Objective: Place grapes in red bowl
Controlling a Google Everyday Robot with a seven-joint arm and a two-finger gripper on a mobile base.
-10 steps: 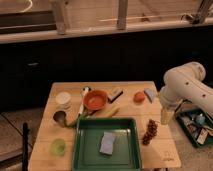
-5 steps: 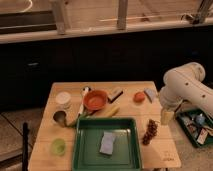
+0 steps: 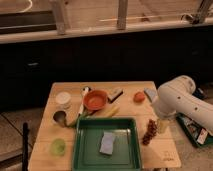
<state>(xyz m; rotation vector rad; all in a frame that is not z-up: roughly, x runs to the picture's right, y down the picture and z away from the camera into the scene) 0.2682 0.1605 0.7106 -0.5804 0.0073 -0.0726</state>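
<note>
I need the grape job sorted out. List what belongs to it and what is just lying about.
For the job: grapes, red bowl, gripper hanging just right of the grapes.
Lying about: green tray, blue sponge in it, tomato, green cup, white tub.

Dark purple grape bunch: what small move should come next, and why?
Probably ease the gripper sideways toward the green plastic tray, over the dark reddish-purple grape bunch. The gripper hangs just beside the bunch, which lies on the wooden table, far from the round orange-red bowl.
</note>
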